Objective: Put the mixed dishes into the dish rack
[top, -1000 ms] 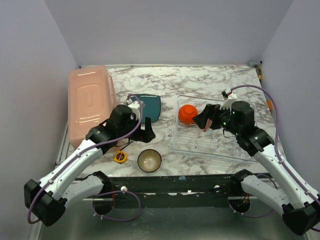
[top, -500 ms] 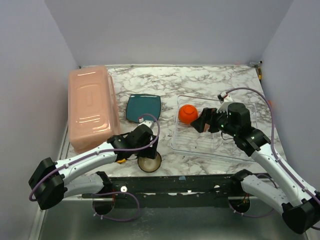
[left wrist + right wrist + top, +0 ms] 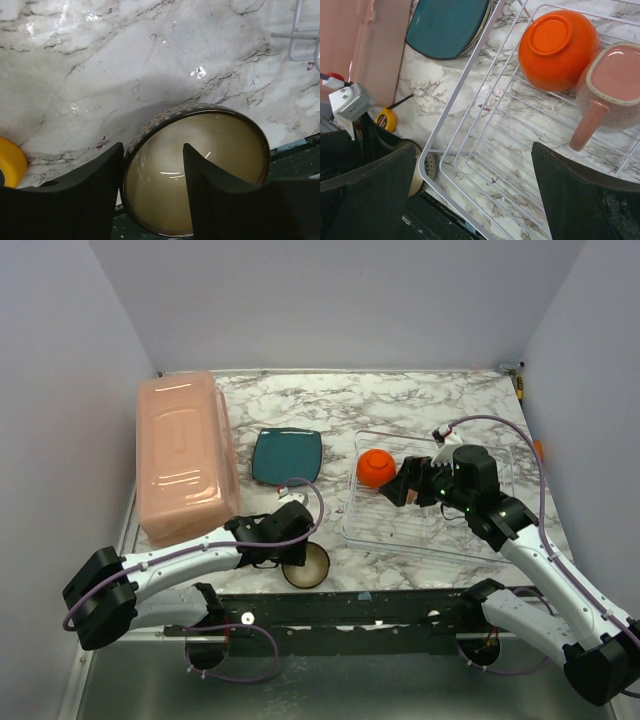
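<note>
The dark brown bowl [image 3: 200, 165] sits upright on the bench [image 3: 400, 400] at its near edge, cream inside showing. My left gripper [image 3: 152, 150] straddles its rim, one finger [image 3: 215, 200] inside and the other outside. The jaws are part open and not clamped, with a gap on the inner side. A yellow tape measure [image 3: 10, 162] lies just left of it.

To the right, the dish rack [image 3: 420, 530] holds the upturned orange bowl [image 3: 559, 42] and the pink mug [image 3: 620, 85] just beside it. My right gripper [image 3: 475, 190] hovers over the rack, jaws wide and empty.

The teal plate [image 3: 287, 456] lies on the bench between the rack and the salmon tub [image 3: 180, 455].
</note>
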Action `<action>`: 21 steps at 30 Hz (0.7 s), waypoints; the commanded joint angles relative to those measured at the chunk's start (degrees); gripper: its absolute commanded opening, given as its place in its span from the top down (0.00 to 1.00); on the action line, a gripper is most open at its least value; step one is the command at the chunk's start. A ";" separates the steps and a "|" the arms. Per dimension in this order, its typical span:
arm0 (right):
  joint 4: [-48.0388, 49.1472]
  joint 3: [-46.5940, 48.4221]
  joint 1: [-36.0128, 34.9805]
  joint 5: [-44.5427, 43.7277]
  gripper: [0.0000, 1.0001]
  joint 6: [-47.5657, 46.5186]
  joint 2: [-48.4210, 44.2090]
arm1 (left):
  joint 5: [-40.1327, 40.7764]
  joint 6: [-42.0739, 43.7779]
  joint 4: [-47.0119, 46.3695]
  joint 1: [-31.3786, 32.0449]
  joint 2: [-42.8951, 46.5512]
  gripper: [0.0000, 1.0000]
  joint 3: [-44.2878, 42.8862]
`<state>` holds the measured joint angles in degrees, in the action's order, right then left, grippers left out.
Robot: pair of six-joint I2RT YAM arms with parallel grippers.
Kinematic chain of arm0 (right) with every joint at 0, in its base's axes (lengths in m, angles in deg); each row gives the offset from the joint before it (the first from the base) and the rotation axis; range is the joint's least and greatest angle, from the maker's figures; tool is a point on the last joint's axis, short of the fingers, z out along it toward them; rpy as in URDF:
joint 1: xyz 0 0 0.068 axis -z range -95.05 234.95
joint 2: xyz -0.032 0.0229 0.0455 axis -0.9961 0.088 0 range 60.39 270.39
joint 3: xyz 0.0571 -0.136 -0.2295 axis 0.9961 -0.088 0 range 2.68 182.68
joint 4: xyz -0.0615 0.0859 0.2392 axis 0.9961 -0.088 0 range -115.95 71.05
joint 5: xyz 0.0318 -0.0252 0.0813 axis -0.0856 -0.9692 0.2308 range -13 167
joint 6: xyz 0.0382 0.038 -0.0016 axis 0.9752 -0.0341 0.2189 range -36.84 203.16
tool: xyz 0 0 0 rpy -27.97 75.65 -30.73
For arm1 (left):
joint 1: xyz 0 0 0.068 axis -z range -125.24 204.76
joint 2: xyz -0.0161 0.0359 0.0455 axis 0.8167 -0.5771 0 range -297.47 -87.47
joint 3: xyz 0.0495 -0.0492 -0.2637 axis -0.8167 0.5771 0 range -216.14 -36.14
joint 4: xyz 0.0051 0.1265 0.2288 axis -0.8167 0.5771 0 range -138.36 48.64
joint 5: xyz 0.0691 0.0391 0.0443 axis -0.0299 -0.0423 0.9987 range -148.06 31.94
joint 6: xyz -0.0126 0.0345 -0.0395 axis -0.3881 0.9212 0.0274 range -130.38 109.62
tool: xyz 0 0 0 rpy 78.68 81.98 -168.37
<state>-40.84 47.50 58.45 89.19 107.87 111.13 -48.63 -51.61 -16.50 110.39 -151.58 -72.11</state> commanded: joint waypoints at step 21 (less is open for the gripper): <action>4.26 0.59 0.05 9.37 0.00 6.45 1.08 | -1.24 -5.62 -1.85 1.59 20.06 1.00 1.92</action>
<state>-40.60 46.63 58.45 91.26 111.65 112.66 -47.97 -55.99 -14.27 112.10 -141.25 -70.71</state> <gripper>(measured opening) 0.996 0.106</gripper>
